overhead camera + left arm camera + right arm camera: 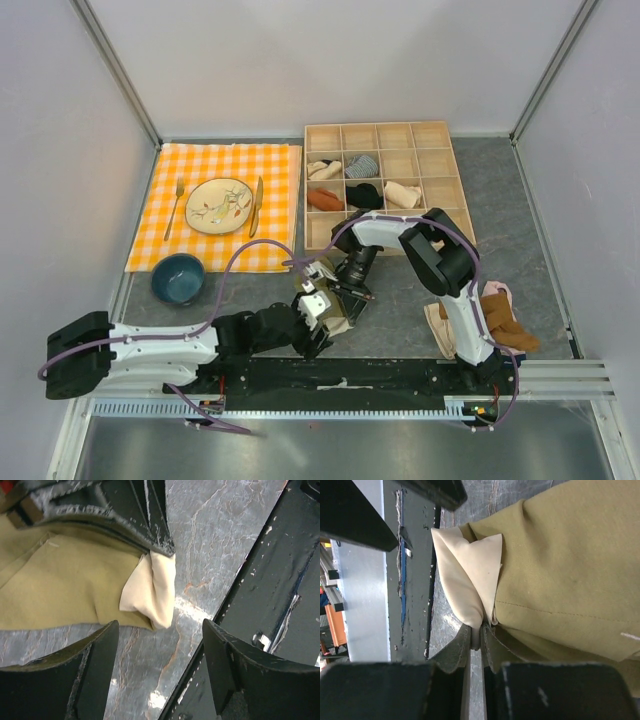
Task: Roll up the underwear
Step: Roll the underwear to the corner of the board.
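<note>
Olive underwear (560, 555) is lying on the grey worktop (220, 525) by the near edge. Right jaws are clenched on its cream waistband (465, 580) corner, left jaws spread wide just beside it, gripping nothing.

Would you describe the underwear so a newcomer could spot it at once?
From the wooden tray, come toward the near edge: the underwear lies on the table, pinched by the right end effector. It is olive-khaki with a cream band, unlike the rust-brown garment and pink garment farther right.
</note>
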Controlling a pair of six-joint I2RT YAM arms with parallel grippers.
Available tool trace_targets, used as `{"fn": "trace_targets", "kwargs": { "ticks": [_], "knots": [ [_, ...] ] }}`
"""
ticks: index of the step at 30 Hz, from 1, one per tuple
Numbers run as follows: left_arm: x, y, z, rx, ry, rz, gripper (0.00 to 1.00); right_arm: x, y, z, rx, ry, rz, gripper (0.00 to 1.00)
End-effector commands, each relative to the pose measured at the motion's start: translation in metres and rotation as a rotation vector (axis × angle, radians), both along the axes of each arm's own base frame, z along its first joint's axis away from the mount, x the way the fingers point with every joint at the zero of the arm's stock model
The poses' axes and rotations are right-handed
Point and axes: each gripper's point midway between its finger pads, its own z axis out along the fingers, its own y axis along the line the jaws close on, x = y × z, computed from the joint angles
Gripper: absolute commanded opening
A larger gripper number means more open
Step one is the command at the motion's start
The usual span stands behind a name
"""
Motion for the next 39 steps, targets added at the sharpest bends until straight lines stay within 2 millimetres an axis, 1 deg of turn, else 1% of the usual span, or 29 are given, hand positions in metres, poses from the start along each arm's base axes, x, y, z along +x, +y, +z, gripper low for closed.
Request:
{"fn": "trace_targets", "kwargs": {
  "ticks": [1, 2, 5, 8, 10, 12, 14, 15, 17, 18, 20, 21, 23, 24, 29, 30, 31, 32, 33, 34, 35, 36, 37, 38, 39],
  "knots": [
    [0.009, -0.030, 0.028, -0.040, -0.130, -0.084, 0.74, 0.000, 0.003, 0.005, 0.019, 0.029, -0.006, 0.13],
    [0.009, -0.032, 0.021, -0.016, -0.125, -0.090, 0.74, 0.000, 0.002, 0.005, 0.019, 0.033, -0.009, 0.13],
    [0.009, -0.036, 0.020, -0.005, -0.139, -0.085, 0.74, 0.000, 0.002, 0.006, 0.022, 0.039, -0.014, 0.13],
    [0.010, -0.038, 0.013, 0.015, -0.136, -0.084, 0.73, 0.001, 0.001, 0.007, 0.028, 0.047, -0.022, 0.13],
    [0.009, -0.039, 0.004, 0.051, -0.131, -0.091, 0.71, 0.000, 0.001, 0.006, 0.028, 0.061, -0.031, 0.13],
    [0.010, -0.042, 0.001, 0.074, -0.130, -0.091, 0.68, 0.000, 0.001, 0.006, 0.030, 0.063, -0.031, 0.13],
    [0.010, -0.041, -0.010, 0.116, -0.123, -0.090, 0.64, 0.000, 0.001, 0.007, 0.031, 0.066, -0.034, 0.13],
    [0.011, -0.043, -0.009, 0.122, -0.122, -0.088, 0.56, 0.001, 0.001, 0.007, 0.033, 0.064, -0.034, 0.13],
    [0.011, -0.040, -0.019, 0.159, -0.105, -0.080, 0.48, 0.000, 0.001, 0.007, 0.032, 0.067, -0.036, 0.14],
    [0.011, -0.039, -0.020, 0.159, -0.091, -0.065, 0.38, 0.000, 0.002, 0.007, 0.034, 0.066, -0.036, 0.14],
    [0.010, -0.035, -0.026, 0.174, -0.075, -0.053, 0.28, 0.001, 0.003, 0.009, 0.043, 0.062, -0.038, 0.15],
    [0.009, -0.034, -0.027, 0.168, -0.055, -0.040, 0.19, 0.001, 0.003, 0.010, 0.045, 0.062, -0.037, 0.15],
    [0.006, -0.032, -0.030, 0.165, -0.031, -0.033, 0.10, 0.001, 0.004, 0.012, 0.050, 0.058, -0.038, 0.16],
    [0.003, -0.031, -0.031, 0.158, -0.007, -0.025, 0.02, 0.002, 0.005, 0.013, 0.057, 0.056, -0.041, 0.17],
    [-0.009, -0.032, -0.033, 0.108, 0.084, -0.031, 0.02, 0.001, 0.007, 0.019, 0.085, 0.051, -0.051, 0.20],
    [-0.012, -0.030, -0.035, 0.095, 0.119, -0.010, 0.02, 0.002, 0.008, 0.021, 0.096, 0.048, -0.055, 0.20],
    [-0.010, -0.029, -0.034, 0.078, 0.143, 0.007, 0.02, 0.002, 0.008, 0.024, 0.110, 0.042, -0.059, 0.22],
    [-0.014, -0.026, -0.038, 0.070, 0.177, 0.003, 0.02, 0.004, 0.008, 0.025, 0.120, 0.030, -0.062, 0.24],
    [-0.015, -0.028, -0.035, 0.033, 0.216, 0.024, 0.02, 0.004, 0.008, 0.027, 0.129, 0.020, -0.061, 0.26],
    [-0.011, -0.026, -0.034, 0.013, 0.240, 0.043, 0.02, 0.005, 0.007, 0.031, 0.145, 0.003, -0.064, 0.30],
    [-0.018, -0.023, -0.038, 0.007, 0.282, 0.028, 0.02, 0.008, 0.008, 0.032, 0.162, -0.020, -0.065, 0.32],
    [-0.018, -0.025, -0.035, -0.031, 0.314, 0.036, 0.02, 0.009, 0.007, 0.037, 0.176, -0.037, -0.068, 0.38],
    [-0.014, -0.022, -0.035, -0.044, 0.341, 0.057, 0.02, 0.011, 0.006, 0.039, 0.188, -0.051, -0.073, 0.40],
    [-0.018, -0.020, -0.038, -0.048, 0.381, 0.045, 0.02, 0.013, 0.005, 0.039, 0.199, -0.068, -0.070, 0.41],
    [-0.019, -0.020, -0.037, -0.066, 0.409, 0.047, 0.02, 0.015, 0.005, 0.044, 0.215, -0.088, -0.068, 0.43]
  ]
}}
